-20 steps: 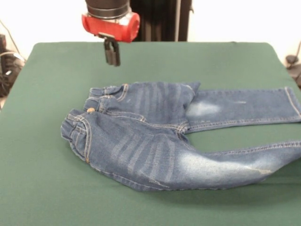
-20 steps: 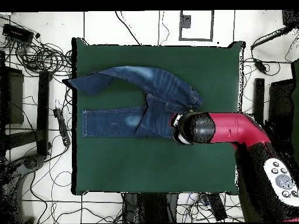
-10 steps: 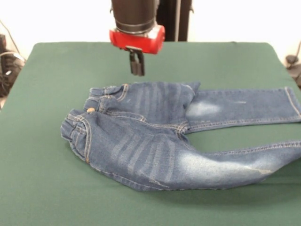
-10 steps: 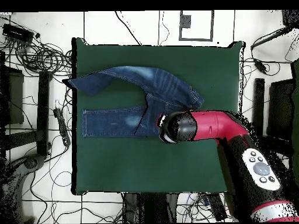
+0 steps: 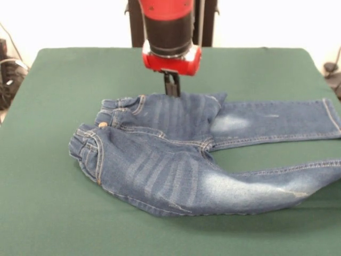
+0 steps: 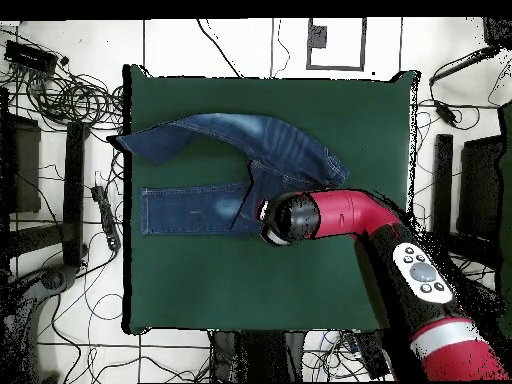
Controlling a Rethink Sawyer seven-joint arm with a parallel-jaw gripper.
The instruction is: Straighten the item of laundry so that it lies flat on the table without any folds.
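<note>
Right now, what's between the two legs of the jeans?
Only bare green table, seen in the front view between the jeans' legs; nothing else lies there.

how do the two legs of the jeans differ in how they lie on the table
In the front view, the far leg lies straight and flat, its hem on the table. The near leg curves, looks puffier and runs out of frame. Both are faded blue denim with tan stitching.
</note>
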